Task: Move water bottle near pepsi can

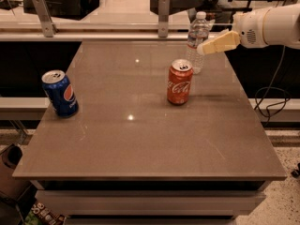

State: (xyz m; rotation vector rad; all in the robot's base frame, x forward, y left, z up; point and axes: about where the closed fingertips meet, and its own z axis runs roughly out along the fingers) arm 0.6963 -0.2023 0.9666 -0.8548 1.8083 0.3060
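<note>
The water bottle (197, 39) is clear with a white cap and stands upright at the far right of the brown table (140, 139). The pepsi can (60, 93) is blue and stands near the table's left edge. My gripper (204, 48) comes in from the right on a white arm, its cream fingers pointing left. Its tip overlaps the right side of the bottle at mid height. Whether it touches the bottle does not show.
A red Coca-Cola can (180, 82) stands just in front and left of the bottle. A rail with metal posts (163, 15) runs along the far edge. Cables (272, 102) hang to the right of the table. Bags lie on the floor at bottom left.
</note>
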